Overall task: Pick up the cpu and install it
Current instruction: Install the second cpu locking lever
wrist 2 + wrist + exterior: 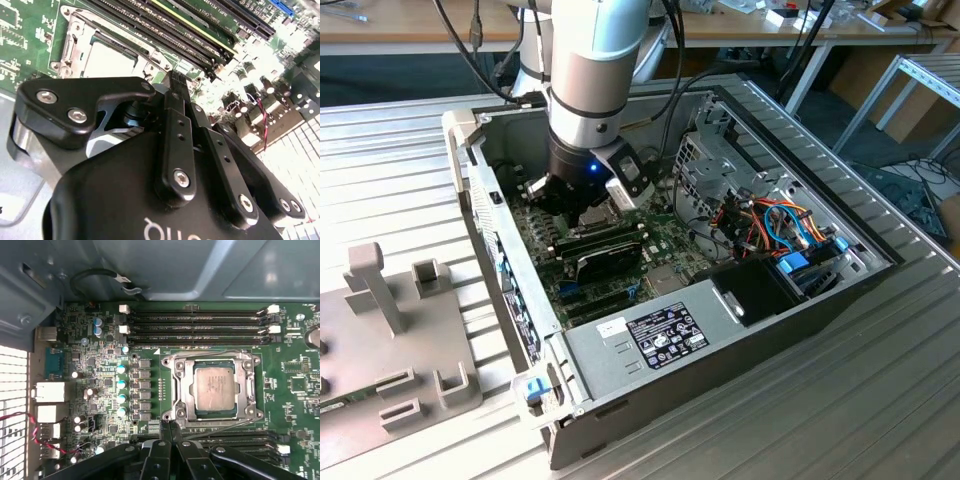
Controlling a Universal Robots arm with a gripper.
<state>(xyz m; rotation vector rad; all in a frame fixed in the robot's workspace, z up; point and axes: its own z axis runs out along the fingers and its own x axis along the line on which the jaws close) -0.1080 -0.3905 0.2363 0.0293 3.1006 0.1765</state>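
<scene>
Workshop-type room, benches and cables in the back, and an open PC case (760,330) lying on a ribbed metal table (880,400). Off to the exterior view's left there's a grey fixture plate (390,340) with upright pegs on it.

The arm (595,60) reaches straight down into the case, over the green motherboard (125,405). The gripper (171,427) hangs right above the board, fingers (175,105) pressed together with nothing between them, tips right at the edge of the socket frame (215,385); whether they touch it I can't tell.

The cpu (215,387) is sitting flat inside the frame, silver top facing up, square with the opening. You can see it in both wrist views, also here (107,60). Frame looks open around it, no cover plate over the chip.

Empty black RAM slots (195,325) run along one side of the socket, more slots (235,437) on the other side, close to the fingers. Bundle of orange and blue cables (785,225) toward the exterior view's right, power supply (650,335) near the front.
</scene>
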